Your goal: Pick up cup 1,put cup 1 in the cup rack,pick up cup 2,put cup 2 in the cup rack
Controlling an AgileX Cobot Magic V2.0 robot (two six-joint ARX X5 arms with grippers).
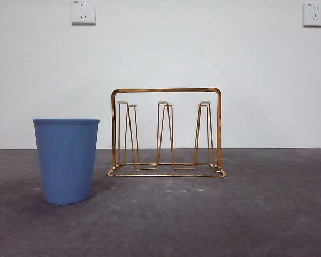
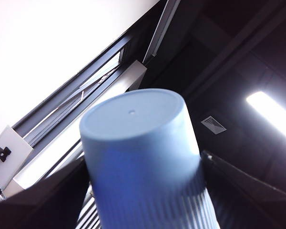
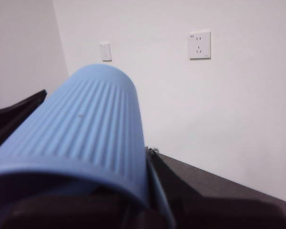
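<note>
Counter (image 1: 257,214) fills the lower part of the front view, grey and mottled, and on it stands the cup rack (image 1: 167,133), gold wire with a rounded frame, thin upright pegs and a rectangular base. Every peg is bare. Just beside the rack, on the side toward the picture's left edge and a little nearer the camera, a ribbed blue cup (image 1: 66,160) stands upright with its mouth up, apart from the rack's base. Two wall sockets (image 1: 83,12) sit high on the white wall behind, and no arm shows in this view. In the left wrist view, the left gripper (image 2: 143,195) holds a second blue cup (image 2: 138,143), its flat closed bottom turned partly toward the camera, against a dark ceiling with a bright strip light (image 2: 271,114); the black fingers (image 2: 238,186) lie against the ribbed wall on both sides, pinching it. In the right wrist view, the right gripper (image 3: 86,162) is shut, and the left gripper's blue cup (image 3: 86,138) is seen along its ribbed side with its closed end away from the camera; the left gripper's dark fingers (image 3: 16,112) flank it closely and appear to clamp it. A white wall with two sockets (image 3: 199,45) lies beyond, and a strip of dark counter shows below it.
</note>
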